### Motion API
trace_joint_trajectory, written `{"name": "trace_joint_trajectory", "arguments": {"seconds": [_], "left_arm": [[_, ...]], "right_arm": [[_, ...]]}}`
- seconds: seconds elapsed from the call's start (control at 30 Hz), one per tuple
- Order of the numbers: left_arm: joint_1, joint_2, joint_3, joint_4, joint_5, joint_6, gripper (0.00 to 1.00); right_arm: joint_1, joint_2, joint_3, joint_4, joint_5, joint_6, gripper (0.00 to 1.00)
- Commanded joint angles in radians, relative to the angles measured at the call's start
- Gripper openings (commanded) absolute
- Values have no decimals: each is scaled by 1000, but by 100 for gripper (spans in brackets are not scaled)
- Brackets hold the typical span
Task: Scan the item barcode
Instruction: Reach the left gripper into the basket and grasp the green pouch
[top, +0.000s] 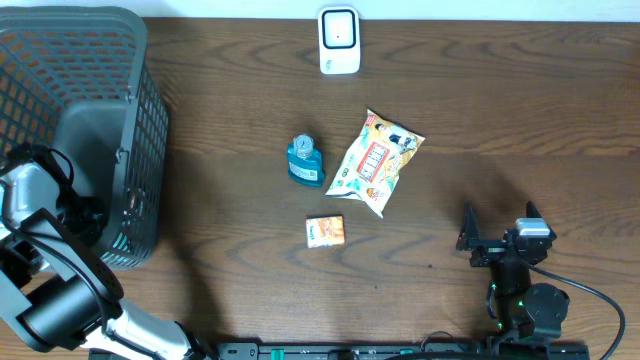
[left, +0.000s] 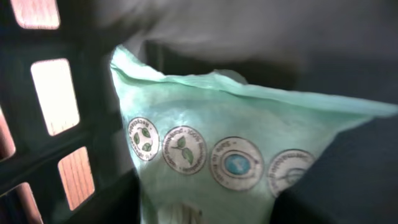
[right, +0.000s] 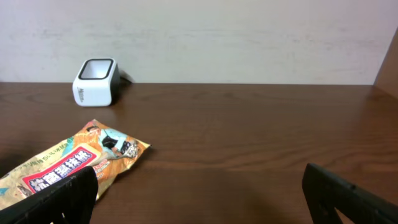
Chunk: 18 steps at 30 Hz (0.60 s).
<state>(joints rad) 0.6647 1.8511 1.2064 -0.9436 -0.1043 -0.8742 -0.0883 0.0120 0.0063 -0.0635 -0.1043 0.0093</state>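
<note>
In the left wrist view a pale green packet (left: 236, 124) with round printed seals fills the frame, lying inside the dark mesh basket (top: 140, 120). My left gripper (left: 205, 214) has its dark fingers pressed against both sides of the packet's lower part. From overhead the left arm reaches down into the basket and its fingers are hidden there. No barcode shows on the packet. The white barcode scanner (top: 339, 41) stands at the table's far edge, also seen as the white scanner (right: 95, 81). My right gripper (top: 499, 228) rests open near the front right, nothing between its fingers.
On the table's middle lie an orange snack bag (top: 377, 161), a small blue bottle (top: 305, 161) and a little orange box (top: 325, 231). The snack bag (right: 68, 165) is just beyond my right gripper's left finger. Basket walls (left: 56, 93) close in around the left gripper.
</note>
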Motion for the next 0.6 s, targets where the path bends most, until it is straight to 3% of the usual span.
{"name": "trace_joint_trajectory", "arguments": {"seconds": [0.0, 0.3, 0.33, 0.57], "left_arm": [[4, 38, -50, -18, -16, -3, 27], [4, -105, 64, -96, -16, 1, 19], [4, -150, 92, -108, -15, 1, 15], [3, -444, 189, -93, 50, 1, 15]], "right_arm": [[4, -5, -1, -3, 0, -14, 99], [4, -5, -1, -3, 0, -14, 99], [4, -5, -1, -3, 0, -14, 99], [4, -5, -1, -3, 0, -14, 99]]}}
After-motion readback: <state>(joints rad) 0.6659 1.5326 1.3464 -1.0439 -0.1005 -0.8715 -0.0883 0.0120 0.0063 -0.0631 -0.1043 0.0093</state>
